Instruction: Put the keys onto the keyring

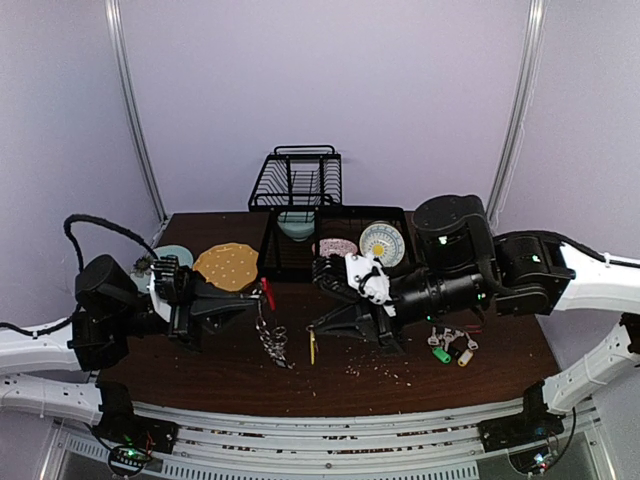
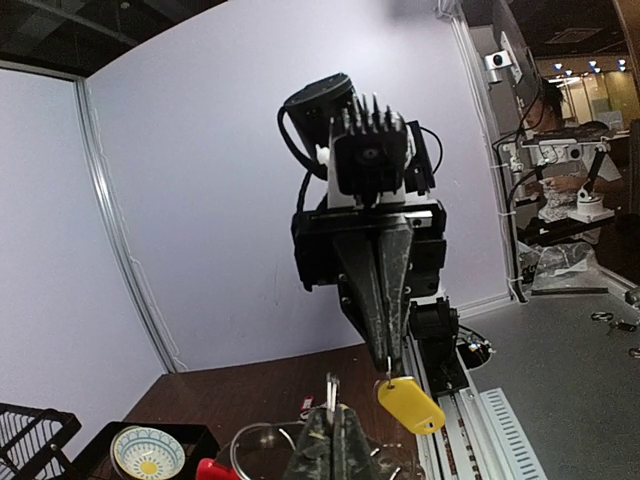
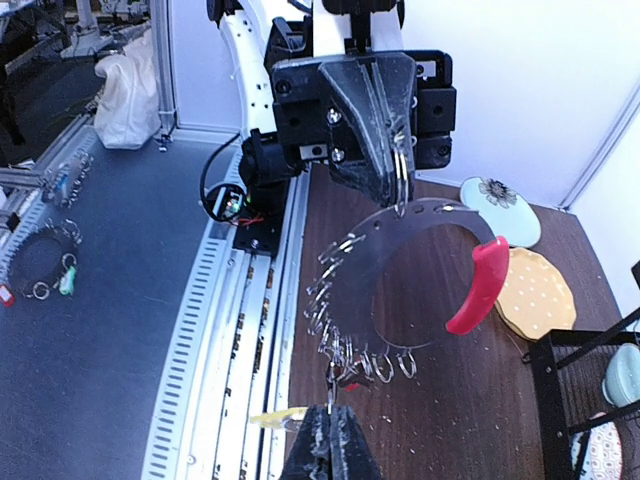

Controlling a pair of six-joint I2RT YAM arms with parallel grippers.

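The keyring [image 1: 267, 293] is a large ring with a red sleeve, and small silver keys [image 1: 276, 346] hang from its lower arc. My left gripper [image 1: 257, 297] is shut on the ring's top and holds it above the table. In the right wrist view the ring [image 3: 372, 240] hangs from the left gripper [image 3: 400, 195], with its fringe of keys [image 3: 345, 335] below. My right gripper [image 1: 314, 328] is shut on a thin silver key with a yellow tag [image 3: 275, 418], its tip still short of the fringe. In the left wrist view the yellow tag [image 2: 412, 403] dangles from the right gripper [image 2: 388, 362].
A second bunch with green, yellow and black tags [image 1: 452, 348] lies at the right. A black tray [image 1: 266, 250] with dishes and a wire rack [image 1: 297, 178] stand at the back. A yellow plate [image 1: 227, 265] and a pale blue plate [image 1: 172, 256] lie at the left. Crumbs dot the table.
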